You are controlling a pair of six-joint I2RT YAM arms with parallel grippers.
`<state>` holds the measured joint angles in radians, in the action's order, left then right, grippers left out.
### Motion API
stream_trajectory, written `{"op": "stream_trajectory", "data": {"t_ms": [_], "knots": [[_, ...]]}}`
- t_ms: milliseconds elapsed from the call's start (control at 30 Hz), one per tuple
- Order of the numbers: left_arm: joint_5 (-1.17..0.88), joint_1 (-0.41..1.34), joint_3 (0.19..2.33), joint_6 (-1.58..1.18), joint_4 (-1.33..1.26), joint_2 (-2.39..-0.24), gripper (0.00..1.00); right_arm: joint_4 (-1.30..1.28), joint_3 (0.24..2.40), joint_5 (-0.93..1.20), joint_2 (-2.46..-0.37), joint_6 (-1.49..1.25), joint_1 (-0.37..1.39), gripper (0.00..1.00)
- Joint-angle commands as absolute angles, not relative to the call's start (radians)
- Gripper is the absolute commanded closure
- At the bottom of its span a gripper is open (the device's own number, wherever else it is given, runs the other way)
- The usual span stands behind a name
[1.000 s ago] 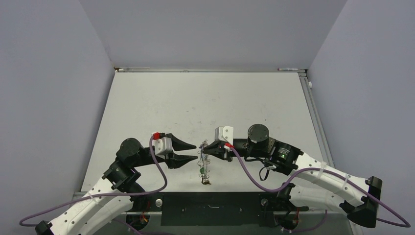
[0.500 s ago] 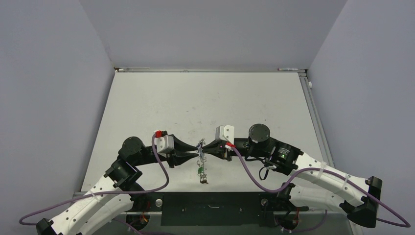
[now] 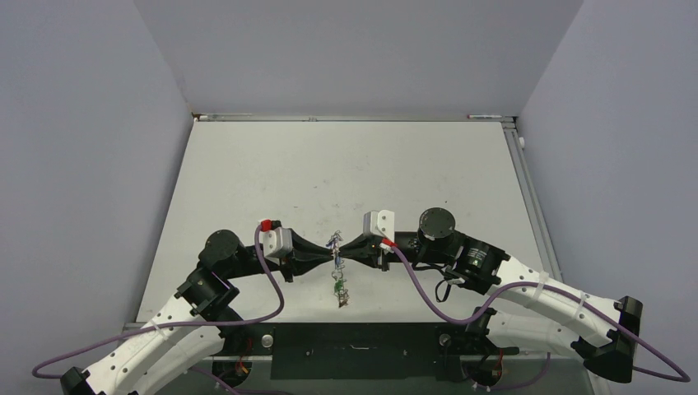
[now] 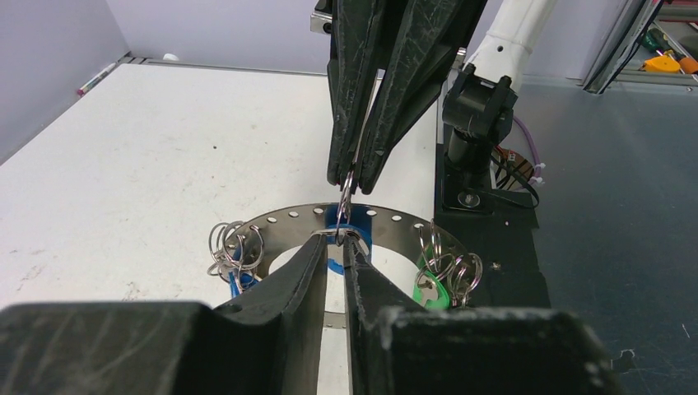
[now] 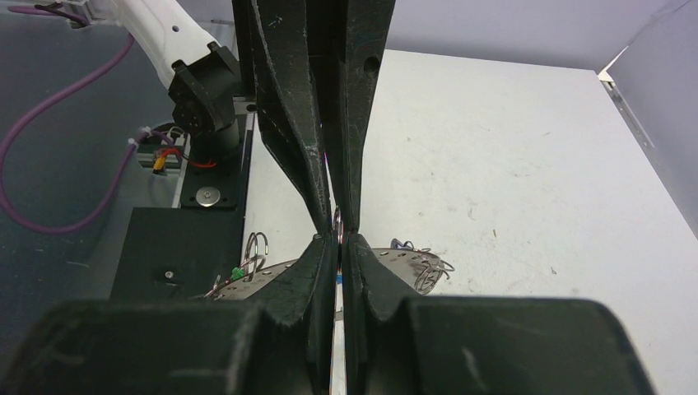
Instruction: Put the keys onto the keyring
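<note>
My two grippers meet tip to tip above the near middle of the table. The keyring [image 4: 288, 220], a flat grey ring with holes, hangs at their tips. In the top view it [image 3: 338, 280] trails toward the near edge. My right gripper [image 4: 352, 179] is shut on a small wire ring [image 4: 345, 200] that runs down to the keyring's rim by a blue tag [image 4: 362, 224]. My left gripper [image 4: 333, 240] is shut on that rim just below. Keys with a green tag [image 4: 430, 290] and a cluster of wire rings [image 4: 234, 247] dangle from the rim.
The black base plate [image 3: 354, 350] and both arm mounts lie along the near edge, just under the hanging keys. Grey walls close the table on three sides. A pen [image 3: 486, 117] lies by the far wall.
One second ago my left gripper was open, short of the keyring. It has moved right and closed on the rim. The right gripper has kept its hold and barely moved.
</note>
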<state>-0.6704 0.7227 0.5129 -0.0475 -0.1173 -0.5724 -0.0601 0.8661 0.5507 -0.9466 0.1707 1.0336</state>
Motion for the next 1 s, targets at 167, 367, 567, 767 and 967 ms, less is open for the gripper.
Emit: {"op": "stream_trajectory", "data": {"t_ms": [167, 367, 567, 767, 967], "knots": [[-0.675, 0.716, 0.522, -0.046, -0.154, -0.565, 1.0, 0.037, 0.86, 0.587, -0.939, 0.161, 1.028, 0.95], [-0.675, 0.716, 0.523, -0.039, -0.148, -0.56, 1.0, 0.1, 0.83, 0.552, -0.912, 0.143, 1.029, 0.95], [-0.673, 0.716, 0.526, -0.037, -0.14, -0.56, 1.0, 0.133, 0.818, 0.538, -0.905, 0.128, 1.029, 0.95], [-0.677, 0.716, 0.526, -0.038, -0.138, -0.563, 1.0, 0.187, 0.793, 0.496, -0.873, 0.112, 1.028, 0.95], [-0.684, 0.716, 0.525, -0.04, -0.14, -0.567, 1.0, 0.221, 0.772, 0.476, -0.854, 0.096, 1.02, 0.95]]}}
